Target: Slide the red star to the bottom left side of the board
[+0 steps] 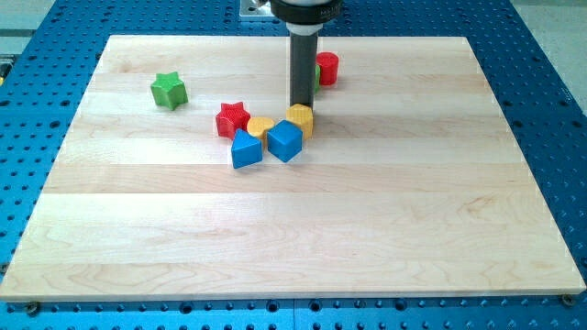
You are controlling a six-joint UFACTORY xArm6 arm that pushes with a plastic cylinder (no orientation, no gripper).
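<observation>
The red star (232, 118) lies on the wooden board (293, 229), left of centre in the upper half. It touches a yellow block (260, 126) on its right. A blue block (246, 149) sits just below them, beside a blue cube (284, 141). A second yellow block (300, 117) lies above the blue cube. My tip (302, 105) stands at the top edge of that yellow block, to the right of the red star and apart from it.
A green star (169, 90) lies alone at the upper left. A red cylinder (327, 69) stands at the top centre, with a green block (317, 74) mostly hidden behind the rod. A blue perforated table surrounds the board.
</observation>
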